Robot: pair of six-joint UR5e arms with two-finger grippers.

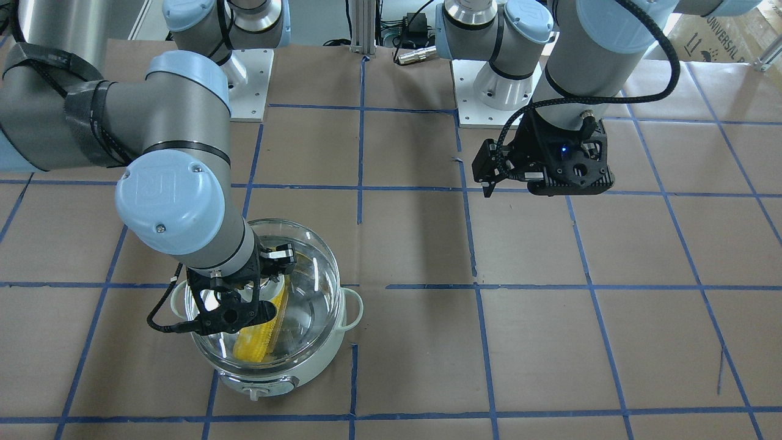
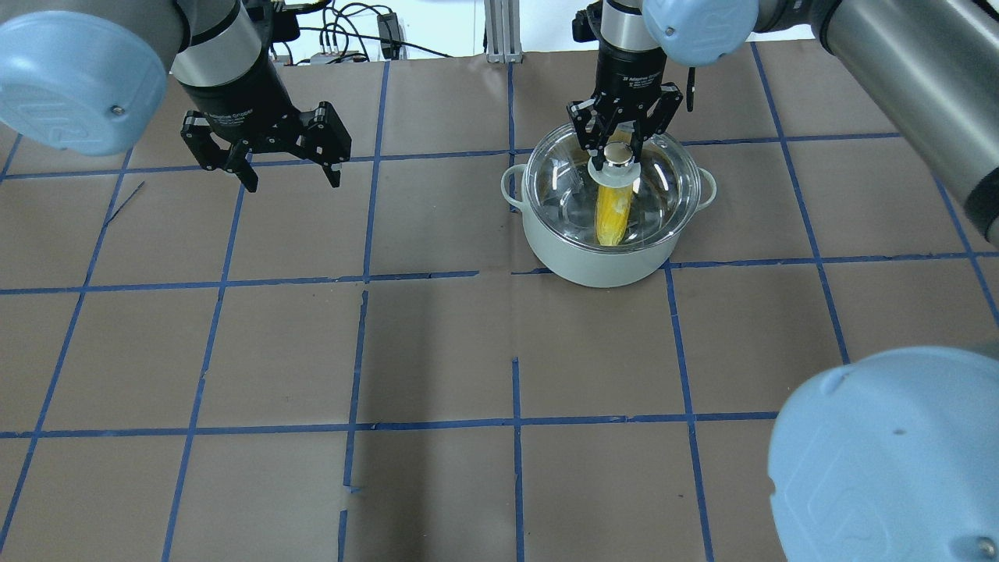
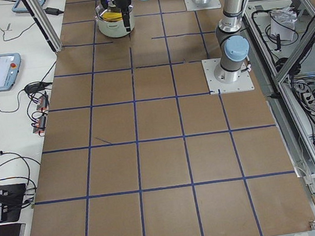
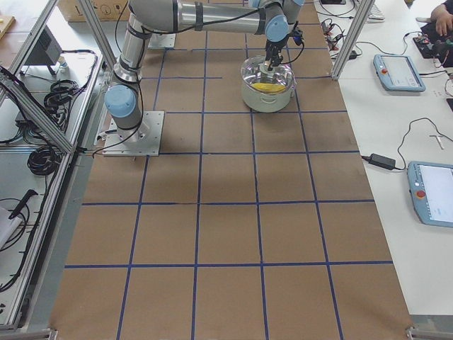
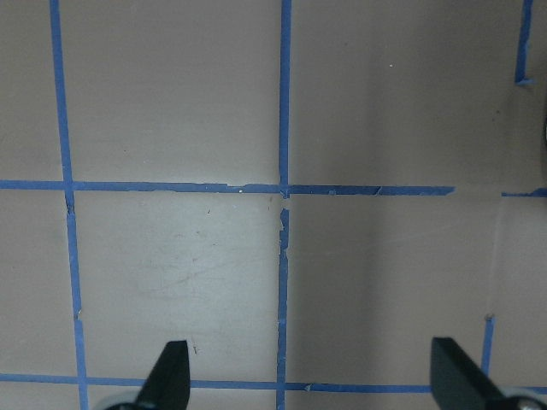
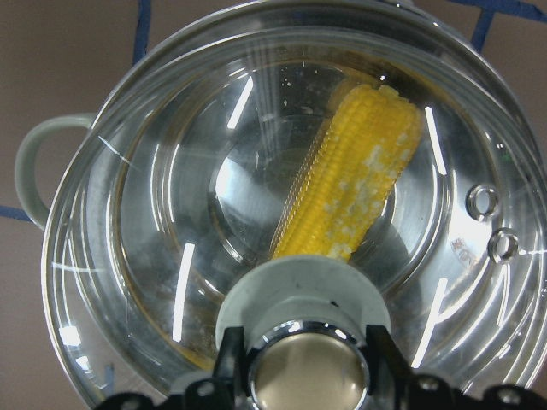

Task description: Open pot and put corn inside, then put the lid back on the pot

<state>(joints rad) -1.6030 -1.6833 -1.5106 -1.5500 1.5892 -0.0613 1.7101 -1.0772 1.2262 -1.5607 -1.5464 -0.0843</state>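
The pale mint-white pot (image 2: 593, 269) stands just right of centre in the overhead view. The yellow corn (image 2: 613, 215) lies inside it, seen through the clear glass lid (image 2: 663, 187) that covers the pot's mouth. My right gripper (image 2: 620, 152) comes straight down from above and is shut on the lid's central knob (image 6: 299, 295). In the right wrist view the corn (image 6: 359, 196) shows under the glass, tapering away from the knob. My left gripper (image 2: 293, 183) is open and empty, hanging above bare table well to the left of the pot; its fingertips (image 5: 171, 363) show apart.
The table is brown paper with a grid of blue tape lines (image 2: 515, 273). Both arm bases (image 1: 489, 91) stand at the robot's edge. Tablets and cables (image 4: 400, 71) lie on white side benches alongside the table.
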